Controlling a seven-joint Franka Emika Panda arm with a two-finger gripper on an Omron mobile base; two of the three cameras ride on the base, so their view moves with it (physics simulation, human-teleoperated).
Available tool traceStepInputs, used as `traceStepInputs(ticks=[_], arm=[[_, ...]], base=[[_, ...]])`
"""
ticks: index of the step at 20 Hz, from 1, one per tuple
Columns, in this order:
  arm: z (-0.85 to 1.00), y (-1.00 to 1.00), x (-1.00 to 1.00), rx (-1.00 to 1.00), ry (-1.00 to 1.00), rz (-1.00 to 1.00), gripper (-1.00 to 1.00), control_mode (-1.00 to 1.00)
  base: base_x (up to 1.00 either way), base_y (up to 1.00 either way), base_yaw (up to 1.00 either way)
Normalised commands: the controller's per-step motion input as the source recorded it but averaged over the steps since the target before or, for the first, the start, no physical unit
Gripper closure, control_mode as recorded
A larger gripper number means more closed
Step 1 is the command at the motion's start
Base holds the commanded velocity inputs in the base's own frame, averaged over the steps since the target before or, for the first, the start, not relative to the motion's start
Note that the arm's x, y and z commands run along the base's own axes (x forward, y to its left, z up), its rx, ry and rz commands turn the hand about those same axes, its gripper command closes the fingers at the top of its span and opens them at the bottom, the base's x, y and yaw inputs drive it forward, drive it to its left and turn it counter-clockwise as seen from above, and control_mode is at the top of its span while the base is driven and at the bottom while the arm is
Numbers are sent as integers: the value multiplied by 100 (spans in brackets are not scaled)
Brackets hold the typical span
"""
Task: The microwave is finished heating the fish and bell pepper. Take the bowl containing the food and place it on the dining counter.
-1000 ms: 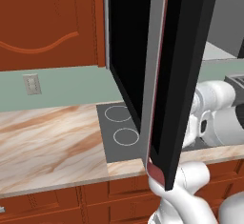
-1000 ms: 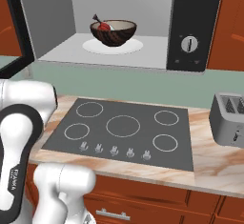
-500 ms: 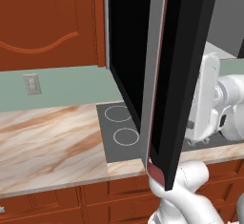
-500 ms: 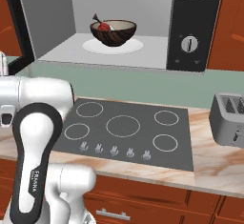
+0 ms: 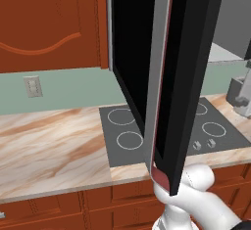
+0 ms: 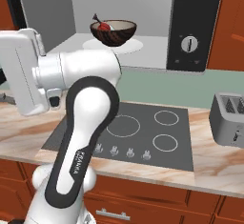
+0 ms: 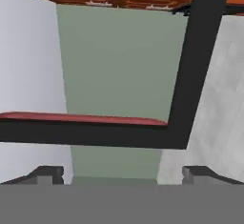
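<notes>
- The microwave (image 6: pixel 143 23) stands wide open above the cooktop (image 6: pixel 131 132), its glossy black door (image 5: pixel 171 77) swung out edge-on toward the base, so the cavity is free to reach into.
- The bowl (image 6: pixel 113 31) sits on the pale turntable plate (image 6: pixel 138 44) inside, dark brown outside with a beige inner wall. It has not been lifted and nothing touches it.
- The bell pepper (image 6: pixel 101 25) shows as a red lump at the bowl's left rim, with the fish (image 6: pixel 108 26) as a pale sliver just beside it; its dark tail is too small to make out.
- The end effector (image 7: pixel 122 173) has its two dark finger tips set well apart with nothing between them. It looks along the door's black frame and red inner edge at the green wall, so I judge it is not yet aimed at the bowl.
- In the right base view the arm's white upper link rises at the left, beside the open cavity and below the bowl's level.
- Against the pictures of half a second and a second ago, the arm has swung: that link has climbed higher and further right, while the bowl, the door and the toaster (image 6: pixel 228 119) on the marble tabletop (image 5: pixel 54 146) have stayed put.
- The dining counter is somewhere off to the side, so carrying is all ahead.
</notes>
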Motion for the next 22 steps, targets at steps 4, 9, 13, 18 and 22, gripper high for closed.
traceStepInputs(ticks=[4, 9, 13, 18, 22], arm=[[7, -100, 26, -28, -27, -6, -100, -100], [0, -92, 65, -34, -22, -21, -100, -100], [0, -42, 100, -21, -20, -24, -100, -100], [-24, 0, 100, -2, -4, -4, -100, -100], [-47, 0, 100, -1, -2, 0, -100, -100]], base=[[0, 0, 0], [0, 0, 0], [0, 0, 0], [0, 0, 0], [0, 0, 0]])
